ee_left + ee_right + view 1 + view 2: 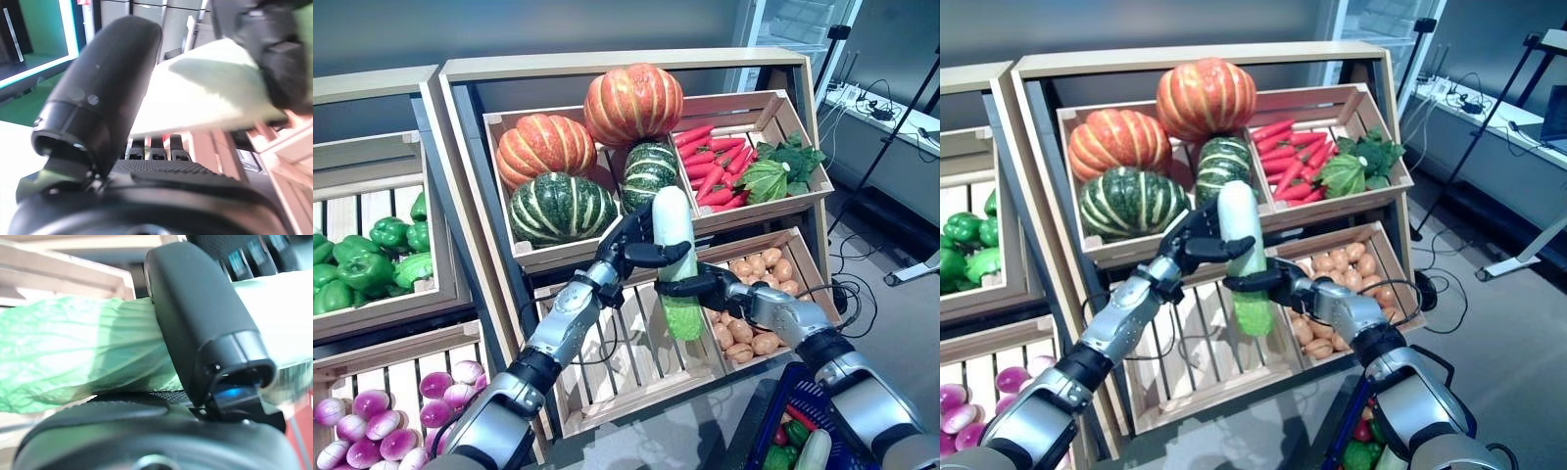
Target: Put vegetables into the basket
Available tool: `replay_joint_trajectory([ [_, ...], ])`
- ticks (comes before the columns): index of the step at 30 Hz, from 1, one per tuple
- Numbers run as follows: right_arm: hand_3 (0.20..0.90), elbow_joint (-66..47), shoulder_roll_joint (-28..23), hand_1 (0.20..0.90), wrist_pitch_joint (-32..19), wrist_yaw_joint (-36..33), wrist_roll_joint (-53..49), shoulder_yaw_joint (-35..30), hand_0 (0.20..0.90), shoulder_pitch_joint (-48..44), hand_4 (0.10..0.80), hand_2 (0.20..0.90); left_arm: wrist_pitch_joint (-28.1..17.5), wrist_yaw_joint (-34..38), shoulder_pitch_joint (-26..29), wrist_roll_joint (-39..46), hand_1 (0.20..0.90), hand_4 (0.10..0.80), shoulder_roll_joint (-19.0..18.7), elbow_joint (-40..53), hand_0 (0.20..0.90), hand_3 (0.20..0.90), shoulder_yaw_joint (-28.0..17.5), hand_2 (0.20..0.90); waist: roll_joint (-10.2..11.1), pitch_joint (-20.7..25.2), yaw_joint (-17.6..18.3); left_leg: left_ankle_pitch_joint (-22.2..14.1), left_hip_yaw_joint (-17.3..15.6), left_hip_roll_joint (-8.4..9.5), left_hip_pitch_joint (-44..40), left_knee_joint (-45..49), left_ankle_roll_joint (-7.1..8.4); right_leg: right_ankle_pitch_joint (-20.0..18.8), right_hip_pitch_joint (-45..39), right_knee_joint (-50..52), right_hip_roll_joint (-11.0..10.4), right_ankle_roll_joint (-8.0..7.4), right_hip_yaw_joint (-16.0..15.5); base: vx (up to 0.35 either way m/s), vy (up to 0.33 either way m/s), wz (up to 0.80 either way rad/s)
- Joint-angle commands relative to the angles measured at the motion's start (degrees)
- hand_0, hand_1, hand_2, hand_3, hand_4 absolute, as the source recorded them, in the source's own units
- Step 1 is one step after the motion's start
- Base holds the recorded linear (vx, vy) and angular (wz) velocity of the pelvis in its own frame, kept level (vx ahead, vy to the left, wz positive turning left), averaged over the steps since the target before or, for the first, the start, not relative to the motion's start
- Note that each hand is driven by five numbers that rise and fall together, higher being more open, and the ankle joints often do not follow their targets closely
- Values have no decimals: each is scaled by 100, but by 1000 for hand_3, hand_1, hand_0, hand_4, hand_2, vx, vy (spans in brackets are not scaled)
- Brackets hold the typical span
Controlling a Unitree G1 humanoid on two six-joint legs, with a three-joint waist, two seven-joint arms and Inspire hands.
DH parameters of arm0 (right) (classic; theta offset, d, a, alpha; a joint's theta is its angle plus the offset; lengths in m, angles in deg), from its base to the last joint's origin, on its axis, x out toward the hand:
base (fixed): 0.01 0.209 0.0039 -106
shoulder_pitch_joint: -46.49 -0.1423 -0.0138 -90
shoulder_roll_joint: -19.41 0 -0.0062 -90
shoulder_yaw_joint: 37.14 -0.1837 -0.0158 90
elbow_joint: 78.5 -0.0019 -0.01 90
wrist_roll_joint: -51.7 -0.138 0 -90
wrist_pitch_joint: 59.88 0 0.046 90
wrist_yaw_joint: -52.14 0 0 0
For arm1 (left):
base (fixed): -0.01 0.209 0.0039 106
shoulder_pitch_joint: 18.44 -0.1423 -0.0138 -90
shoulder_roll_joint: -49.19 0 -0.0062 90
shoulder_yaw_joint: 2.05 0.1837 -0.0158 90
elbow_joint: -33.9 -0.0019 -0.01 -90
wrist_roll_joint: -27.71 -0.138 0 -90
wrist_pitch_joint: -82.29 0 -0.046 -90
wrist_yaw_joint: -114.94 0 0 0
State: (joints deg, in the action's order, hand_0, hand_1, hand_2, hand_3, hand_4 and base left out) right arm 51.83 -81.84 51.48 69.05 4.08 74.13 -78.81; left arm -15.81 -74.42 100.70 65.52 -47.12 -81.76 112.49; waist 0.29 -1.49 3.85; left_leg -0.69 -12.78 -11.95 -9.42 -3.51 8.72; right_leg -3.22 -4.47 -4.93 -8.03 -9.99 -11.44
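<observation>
1. Fingers (631, 235) of the left hand (628, 245) are opening off the white upper part of the napa cabbage (674, 259), thumb across its front. The right hand (705, 289) has its fingers wrapped round the green leafy lower part, so only the right hand grips the veg now.
2. That cabbage is up in the air in front of the empty slatted crate (626, 362), long axis pretty much upright, white end up, green end down.
3. Key bit: the basket (773, 436) sits low on the robot's right, right beside the right forearm and already holding a few veg. So the right hand looks like the nearer one to carry it down there; the left is already letting go.
4. Around it: pumpkins (631, 103) and carrots (710, 162) in the top crates, potatoes (754, 304) next to the right hand, green peppers (362, 264) and purple onions (372, 411) off on the left shelf.
</observation>
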Motion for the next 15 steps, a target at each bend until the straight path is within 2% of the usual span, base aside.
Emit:
replay_joint_trajectory([
  [1, 300, 194, -764, 300, -976, -344, -326, -828, 300, -309, 400, 300, -570, -248, 298, -371, 900, 800, -631, -17, 900, 900, -224, 900, 72, 199, 8, 132, -53, 547, 374, -62, -412, 256, -20, 296, 236, 288, 240, -14, -2, -3],
  [5, 300, 163, -1091, 300, -1207, -578, -286, -1220, 300, 35, 400, 300, -529, -407, 236, -605, 900, 800, -1006, -247, 900, 900, -339, 900, 57, 176, 81, 146, -102, 533, 374, -64, -398, 232, -12, 284, 249, 268, 299, -14, -1, -7],
  [15, 300, 704, -1961, 300, -1517, -953, 158, -2210, 300, 592, 400, 300, -463, -609, 172, -872, 900, 800, -1505, -643, 900, 900, -563, 900, 37, 128, 234, 163, -241, 505, 376, -72, -366, 186, 45, 290, 272, 207, 417, -6, -4, -7],
])
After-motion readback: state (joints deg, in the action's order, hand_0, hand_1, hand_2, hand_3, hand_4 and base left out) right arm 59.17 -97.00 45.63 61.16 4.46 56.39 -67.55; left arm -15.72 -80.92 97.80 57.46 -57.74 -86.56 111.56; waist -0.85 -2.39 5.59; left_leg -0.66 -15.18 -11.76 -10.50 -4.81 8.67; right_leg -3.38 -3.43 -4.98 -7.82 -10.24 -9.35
